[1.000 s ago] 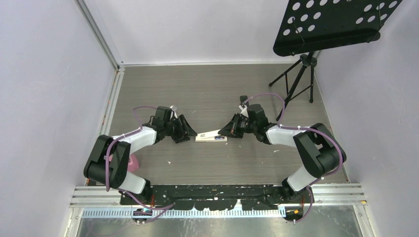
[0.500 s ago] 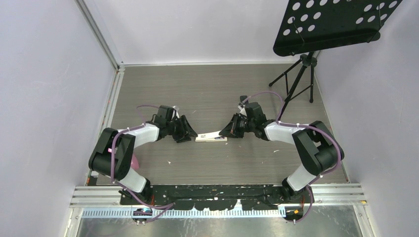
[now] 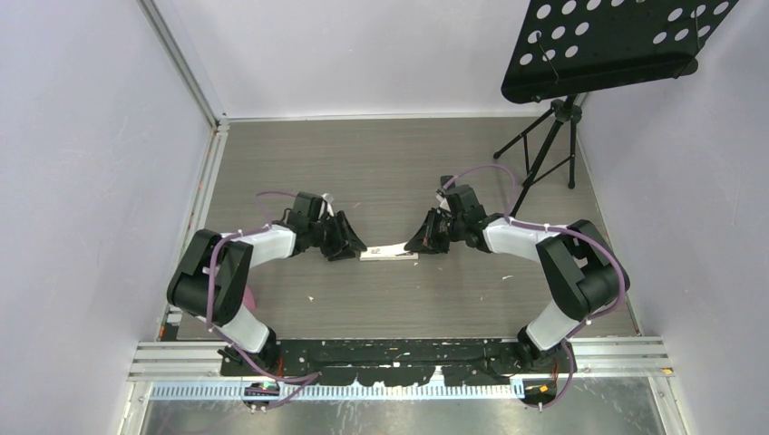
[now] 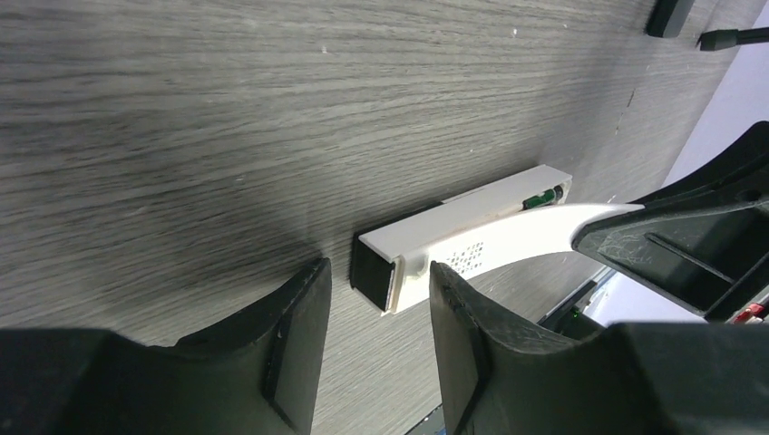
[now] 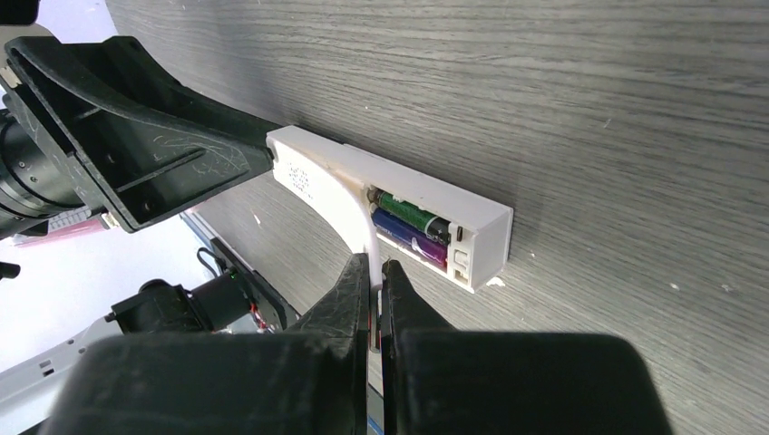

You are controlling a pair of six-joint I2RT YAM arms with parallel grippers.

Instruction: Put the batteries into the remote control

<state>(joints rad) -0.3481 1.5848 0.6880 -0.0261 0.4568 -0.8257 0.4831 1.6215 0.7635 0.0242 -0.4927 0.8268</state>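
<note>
Looking down from the top external camera, we see the left claw (image 3: 351, 243) and the right claw (image 3: 417, 243) facing each other low over the grey wood-grain table (image 3: 381, 172). The long white rectangular plastic remote control (image 3: 390, 254) lies flat between them, one end at the left claw's tips and the other just under the right claw's. Far beyond the right claw, at the back corner, stands a black perforated metal music stand (image 3: 617, 41). We cannot make out any cells from up here.

Through the left wrist camera, the left claw (image 4: 376, 270) is parted moderately wide, and its black fingers (image 4: 295, 344) straddle the dark near end of the remote control (image 4: 453, 227). One finger stands clear of the casing. The other is just beside it, and we cannot tell whether it touches. Past the tips, at the remote's far end, a green cylindrical battery (image 4: 542, 196) shows in the open bay. A thin white curved plastic cover strip (image 4: 535, 227) arcs up from the casing toward the right claw.

Through the right wrist camera, the right claw (image 5: 374, 269) is pinched almost closed on the free end of the cover strip (image 5: 331, 186), which bends away from the remote control (image 5: 472, 217) into its tips. Just ahead of those tips, the green cylindrical battery (image 5: 410, 216) and a purple-blue cylindrical battery (image 5: 410, 239) lie side by side, lengthwise in the bay. Farther ahead, a finger of the left claw sits against the remote's far end.
</note>
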